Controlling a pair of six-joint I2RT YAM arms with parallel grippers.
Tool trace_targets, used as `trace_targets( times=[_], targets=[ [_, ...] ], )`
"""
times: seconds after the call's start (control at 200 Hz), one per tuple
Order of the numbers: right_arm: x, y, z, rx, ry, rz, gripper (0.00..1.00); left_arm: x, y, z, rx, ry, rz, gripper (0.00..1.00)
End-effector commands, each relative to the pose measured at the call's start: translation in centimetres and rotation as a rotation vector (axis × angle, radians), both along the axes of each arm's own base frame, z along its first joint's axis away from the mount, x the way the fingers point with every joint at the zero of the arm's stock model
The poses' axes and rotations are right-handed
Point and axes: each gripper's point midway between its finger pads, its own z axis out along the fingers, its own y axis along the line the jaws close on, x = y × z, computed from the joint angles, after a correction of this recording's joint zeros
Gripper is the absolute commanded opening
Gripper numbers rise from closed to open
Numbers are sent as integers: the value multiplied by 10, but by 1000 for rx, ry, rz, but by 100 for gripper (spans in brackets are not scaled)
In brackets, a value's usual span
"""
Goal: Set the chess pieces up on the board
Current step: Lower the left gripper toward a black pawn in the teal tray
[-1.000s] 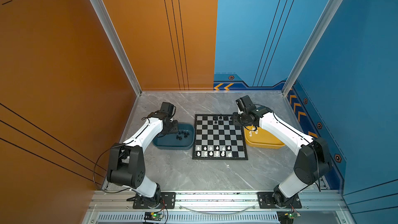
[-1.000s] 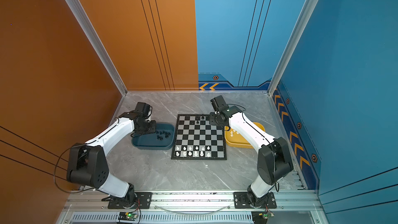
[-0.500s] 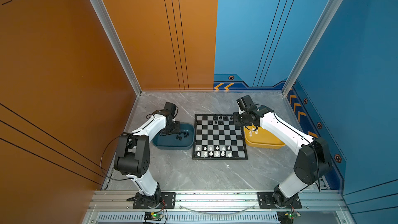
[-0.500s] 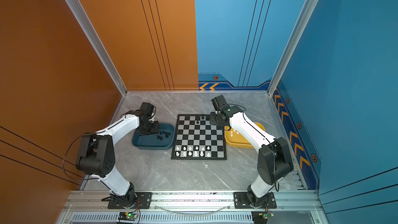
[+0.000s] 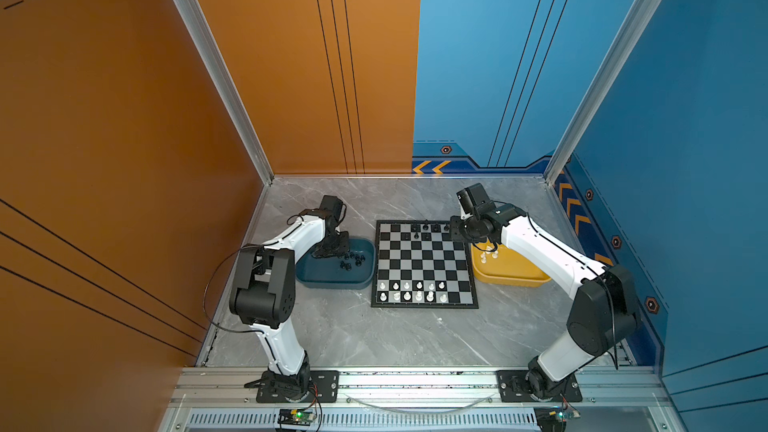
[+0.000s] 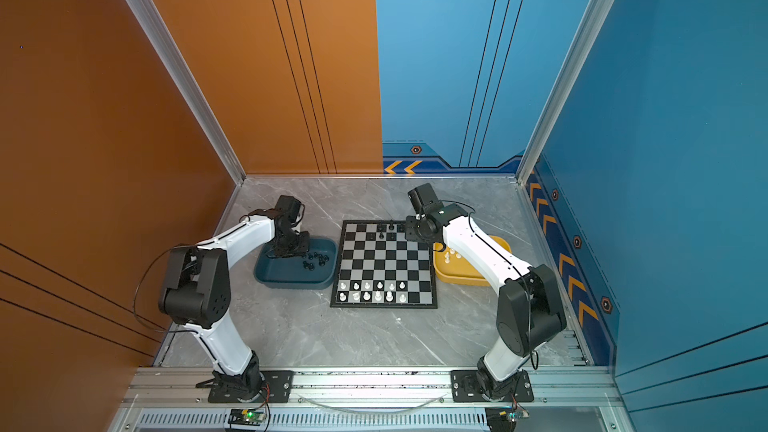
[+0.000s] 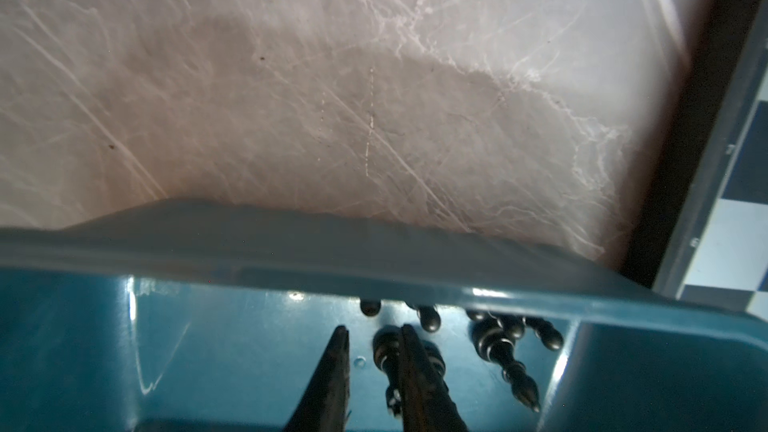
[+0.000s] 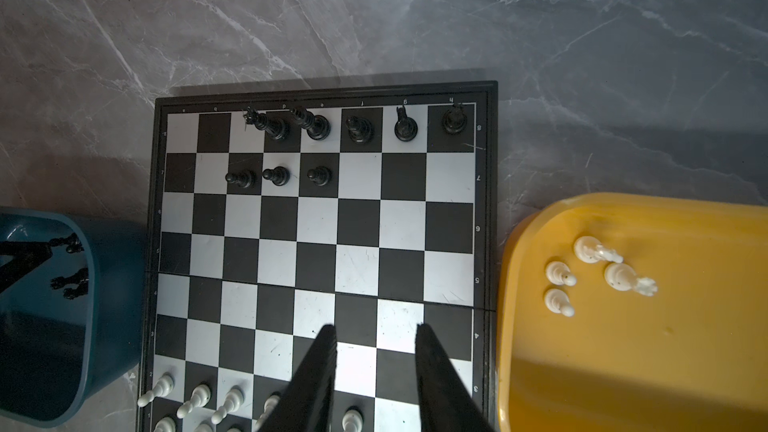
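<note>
Over in the dark teal tray, the left gripper is poking straight down with its fingers only narrowly apart. One black piece lies on the tray floor in the gap, right up against one finger. There's a sliver of teal showing on the piece's other side, so it's not pinched. The other loose black pieces sit in a clump just beside it. That arm climbs from the front rail to a high elbow. From there the white forearm stretches away from the rail and the wrist folds down into the tray.

The right gripper hangs up in the air over the board, fingers apart with nothing in them, just squares showing through. Its arm leans in from the right, elbow out to the side. The forearm passes above the yellow tray, where a few white pieces lie.

The board sits flat on the marble table between the two trays. Black men stand on its two far rows and white men on the two near rows, with gaps in both camps.
</note>
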Motion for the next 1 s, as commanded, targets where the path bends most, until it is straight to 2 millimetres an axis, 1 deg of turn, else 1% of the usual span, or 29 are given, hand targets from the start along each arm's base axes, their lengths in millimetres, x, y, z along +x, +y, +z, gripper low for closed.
trace_targets(
  times=[0.0, 0.375, 0.551, 0.796, 0.991],
  targets=[
    [-1, -4, 4, 10, -13, -13, 35, 6, 8, 0, 27, 0, 20, 24],
    [-2, -6, 7, 9, -17, -19, 35, 13, 8, -9, 30, 17, 19, 20],
    [-2, -7, 6, 9, -13, -19, 35, 13, 8, -11, 32, 24, 17, 19],
    [-3, -7, 4, 7, -10, -19, 35, 14, 8, -15, 39, 31, 15, 14],
    [-5, -8, 5, 6, -10, -21, 34, 15, 7, -14, 40, 30, 11, 5]
  ],
)
